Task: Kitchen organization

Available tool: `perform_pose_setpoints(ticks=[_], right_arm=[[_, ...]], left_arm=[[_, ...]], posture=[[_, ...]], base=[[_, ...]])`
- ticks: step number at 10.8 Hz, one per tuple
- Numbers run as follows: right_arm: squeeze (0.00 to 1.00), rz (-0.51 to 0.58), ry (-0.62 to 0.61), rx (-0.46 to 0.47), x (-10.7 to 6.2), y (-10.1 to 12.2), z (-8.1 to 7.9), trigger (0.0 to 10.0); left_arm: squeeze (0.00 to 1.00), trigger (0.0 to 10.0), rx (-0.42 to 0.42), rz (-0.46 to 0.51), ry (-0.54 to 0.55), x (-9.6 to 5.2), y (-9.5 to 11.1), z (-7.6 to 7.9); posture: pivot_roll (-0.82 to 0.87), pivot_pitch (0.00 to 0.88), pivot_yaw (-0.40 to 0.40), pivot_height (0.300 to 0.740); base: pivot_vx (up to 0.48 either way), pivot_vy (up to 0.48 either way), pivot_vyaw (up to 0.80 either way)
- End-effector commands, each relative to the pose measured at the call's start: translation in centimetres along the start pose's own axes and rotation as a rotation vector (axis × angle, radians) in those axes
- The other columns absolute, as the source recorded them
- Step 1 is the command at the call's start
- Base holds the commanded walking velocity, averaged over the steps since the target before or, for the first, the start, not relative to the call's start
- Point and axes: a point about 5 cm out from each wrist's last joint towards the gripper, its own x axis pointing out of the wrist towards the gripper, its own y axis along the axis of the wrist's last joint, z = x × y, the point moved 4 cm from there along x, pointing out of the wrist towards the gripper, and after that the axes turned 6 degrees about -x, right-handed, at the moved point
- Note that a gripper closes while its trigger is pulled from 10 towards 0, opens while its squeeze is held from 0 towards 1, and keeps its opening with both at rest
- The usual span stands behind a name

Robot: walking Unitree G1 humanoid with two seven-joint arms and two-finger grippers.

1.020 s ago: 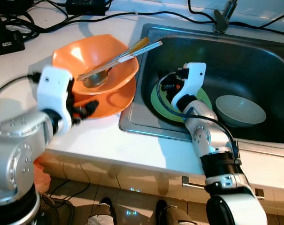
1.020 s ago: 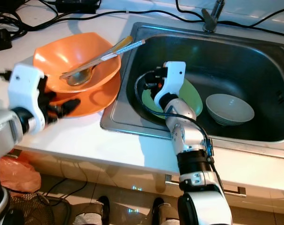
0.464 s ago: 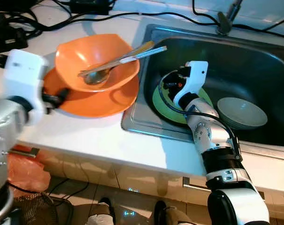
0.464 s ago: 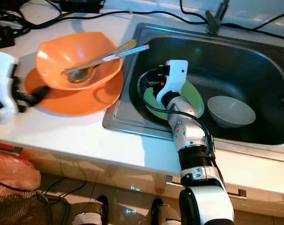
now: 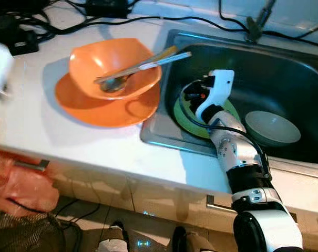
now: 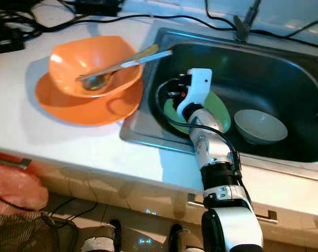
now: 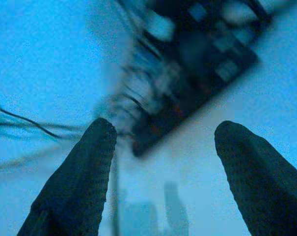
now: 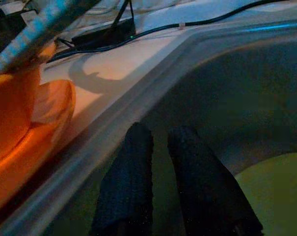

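An orange bowl [image 5: 115, 68] sits nested on an orange plate [image 5: 103, 101] on the white worktop [image 5: 69, 142], holding a spoon [image 5: 112, 84] and chopsticks [image 5: 148, 61] that jut over the sink [image 5: 285, 63]. In the sink, a green plate [image 5: 187, 113] lies flat beside a pale bowl [image 5: 272, 126].

sink [image 5: 164, 128]: brushed metal, dull sheen
desk [image 5: 95, 152]: smooth, white, slightly glossy
orange bowl [image 5: 103, 63]: glossy plastic look
orange plate [image 5: 90, 107]: same glossy finish
spoon [image 5: 114, 84]: shiny metal
green plate [image 6: 222, 113]: smooth, matt
pale bowl [image 5: 272, 127]: glazed, smooth
right claw [image 8: 160, 147]: fingers black, finely textured
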Motion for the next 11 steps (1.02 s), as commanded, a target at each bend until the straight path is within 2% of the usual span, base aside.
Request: perform_pose_setpoints(ticks=[1, 2, 3, 4, 6, 7, 8, 9, 11], right_arm=[[0.0, -0.024, -0.013, 0.028, -0.5, -1.2, 0.4, 10.0], [0.0, -0.022, -0.021, 0.026, -0.6, -1.2, 0.6, 10.0], [0.0, -0.022, -0.023, 0.025, -0.6, -1.2, 0.6, 10.0], [0.0, -0.022, -0.034, 0.022, -0.6, -1.3, 0.8, 10.0], [0.0, -0.017, -0.047, 0.02, -0.7, -1.3, 1.2, 10.0], [0.0, -0.017, -0.056, 0.019, -0.9, -1.3, 1.4, 10.0], [0.0, -0.01, -0.069, 0.019, -1.0, -1.3, 1.7, 10.0], [0.0, -0.001, -0.079, 0.02, -1.1, -1.1, 1.8, 10.0], [0.0, 0.027, -0.105, 0.028, -1.3, -0.6, 2.4, 10.0]], left_arm=[[0.0, 10.0, 0.011, 0.038, 0.028, 0.0, 0.5, -0.1], [0.0, 10.0, -0.051, 0.139, 0.046, 0.4, 2.6, 0.5], [0.0, 10.0, -0.063, 0.178, 0.043, 0.5, 3.3, 0.8], [0.0, 10.0, -0.151, 0.313, -0.045, 0.8, 6.1, 3.7], [0.0, 10.0, -0.305, 0.4, -0.18, 0.4, 8.4, 7.1], [0.0, 10.0, -0.411, 0.43, -0.292, -0.1, 9.3, 9.5], [0.0, 10.0, -0.574, 0.423, -0.414, -0.4, 9.7, 12.2], [0.0, 10.0, -0.631, 0.421, -0.452, -0.6, 9.8, 12.9], [0.0, 10.0, -0.837, 0.415, -0.528, -0.9, 10.2, 14.3]], posture=[[0.22, 0.172, -0.046, 0.74], [0.21, 0.16, -0.043, 0.74], [0.2, 0.157, -0.042, 0.74], [0.19, 0.136, -0.041, 0.74], [0.18, 0.126, -0.037, 0.74], [0.17, 0.117, -0.036, 0.74], [0.16, 0.119, -0.036, 0.74], [0.16, 0.122, -0.038, 0.74], [0.15, 0.129, -0.037, 0.74]], base=[[0.0, 0.0, 0.0], [0.0, 0.0, 0.0], [0.0, 0.0, 0.0], [0.0, 0.0, 0.0], [0.0, 0.0, 0.0], [0.0, 0.0, 0.0], [0.0, 0.0, 0.0], [0.0, 0.0, 0.0], [0.0, 0.0, 0.0]])
